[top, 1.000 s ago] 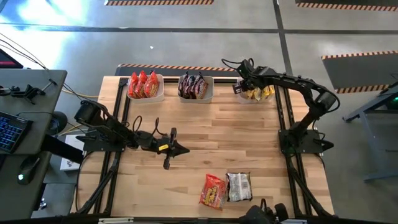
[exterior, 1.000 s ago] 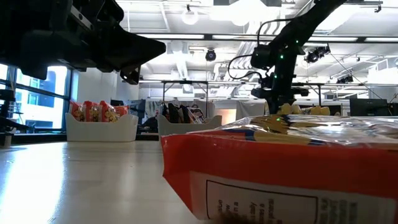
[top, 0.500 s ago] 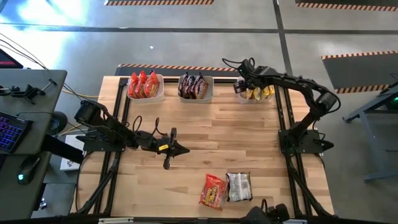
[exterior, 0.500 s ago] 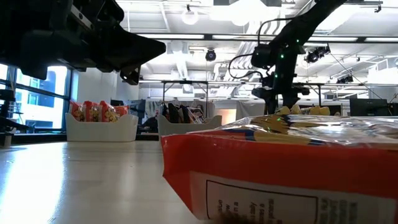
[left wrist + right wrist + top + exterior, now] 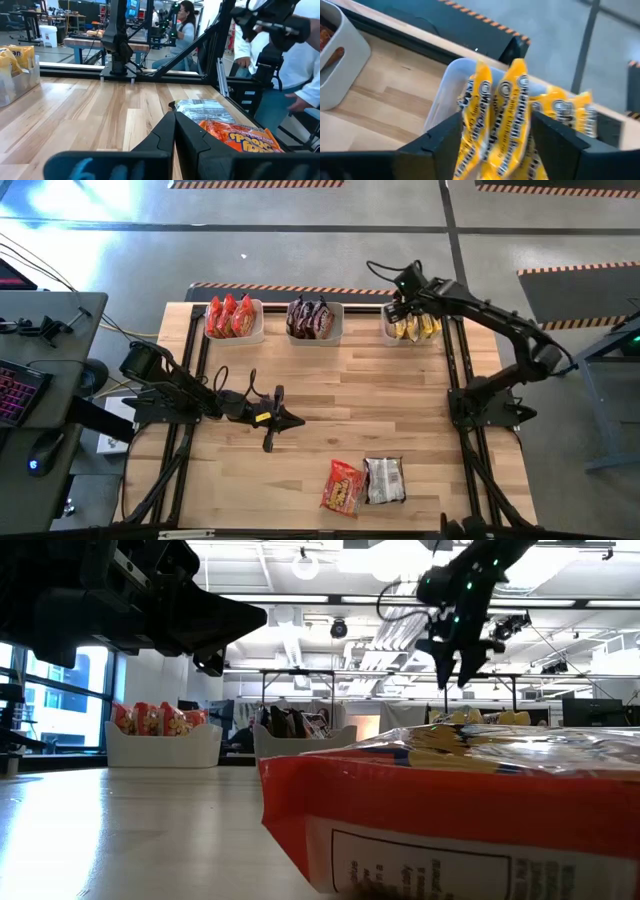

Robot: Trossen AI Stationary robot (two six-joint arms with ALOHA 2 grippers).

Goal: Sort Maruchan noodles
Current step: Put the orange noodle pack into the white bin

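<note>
Several yellow noodle packets (image 5: 512, 107) stand on edge in the pale bin (image 5: 412, 330) at the table's far right. My right gripper (image 5: 401, 307) hangs open above this bin, and in its wrist view (image 5: 497, 142) the fingers stand apart on either side of the packets without touching them. A red-orange packet (image 5: 342, 486) and a silver-and-dark packet (image 5: 384, 480) lie flat near the table's front edge. My left gripper (image 5: 293, 420) is shut and empty, a little above the table left of centre. Its closed fingers point toward the table's right side.
A bin of red-orange packets (image 5: 234, 318) and a bin of dark packets (image 5: 314, 320) stand along the far edge. Bare wood lies between the bins and the two loose packets. People stand beyond the table's right side in the left wrist view (image 5: 280, 60).
My right gripper has risen from the yellow bin and gone a little toward the table's far right. The yellow packets have stayed in the bin.
</note>
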